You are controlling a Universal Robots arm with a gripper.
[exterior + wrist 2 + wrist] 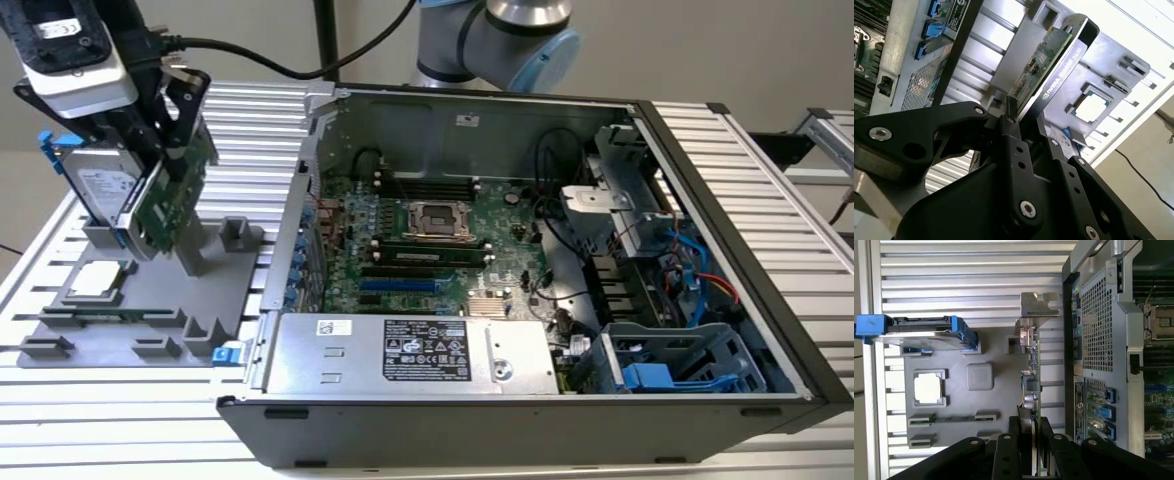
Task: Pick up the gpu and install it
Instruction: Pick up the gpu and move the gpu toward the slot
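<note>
At the exterior view's left, beside the open case [534, 425], the gpu [167, 200] stands on edge over the grey holder [147, 320], just beside the hard drive [94, 185]. Standing upright likely leaves its upper edge free for a grasp from above. The gripper [1021, 117] is clamped on that edge, one finger on the green board and one on the black shroud. The card is out of its slot.
</note>
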